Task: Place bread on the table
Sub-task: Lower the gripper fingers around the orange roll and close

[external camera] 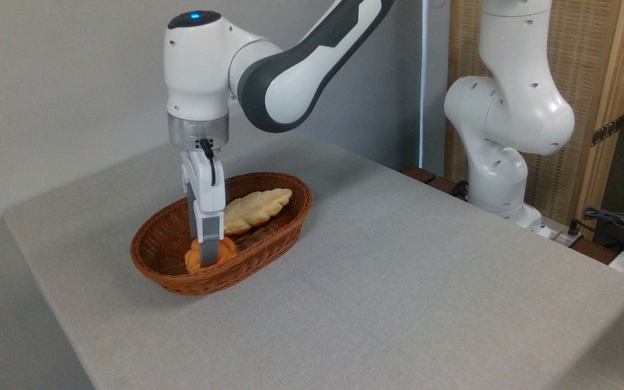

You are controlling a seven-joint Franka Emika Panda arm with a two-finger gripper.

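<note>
The plain light grey cloth-covered surface is filling the foreground. On it, the brown oval wicker basket is sitting near the left. Inside, at its near end, the small round orange-golden knotted bun is lying, with the white arm's 2-finger end effector reaching straight down, its fingers open over the bun. Just behind, the longer pale braided loaf is resting.

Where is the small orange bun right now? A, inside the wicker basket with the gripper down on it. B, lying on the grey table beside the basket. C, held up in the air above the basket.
A: the bun sits low inside the wicker basket, at its near end, with the gripper down over it.
</note>
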